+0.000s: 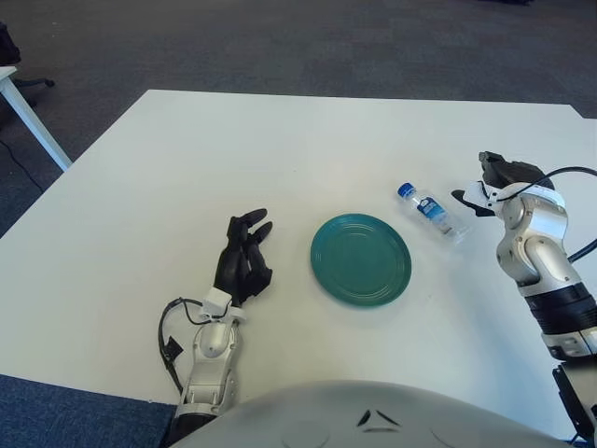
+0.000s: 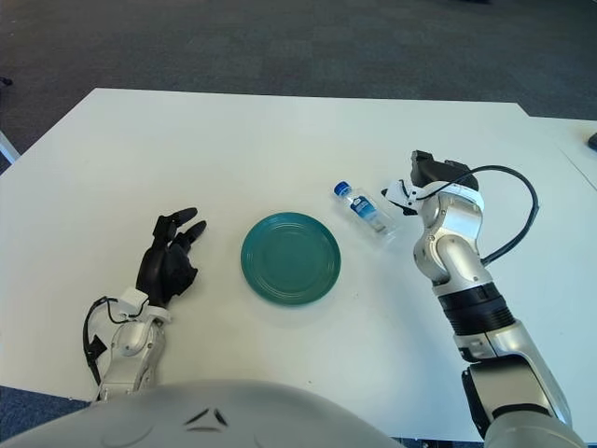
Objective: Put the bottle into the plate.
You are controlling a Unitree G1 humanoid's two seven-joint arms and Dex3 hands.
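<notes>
A small clear bottle [image 1: 432, 212] with a blue cap and blue label lies on its side on the white table [image 1: 187, 168], just right of the round teal plate [image 1: 361, 259]. The plate has nothing on it. My right hand [image 1: 487, 185] is just right of the bottle's base end, close to it but not holding it, with its fingers spread. The forearm does not hide the hand. My left hand [image 1: 244, 257] shows left of the plate with its fingers relaxed and holds nothing.
The table's top stretches to the right beyond my right arm [image 2: 448, 252]. Dark carpet [image 1: 308, 42] lies beyond the far edge. A white table leg [image 1: 33, 126] stands at the far left.
</notes>
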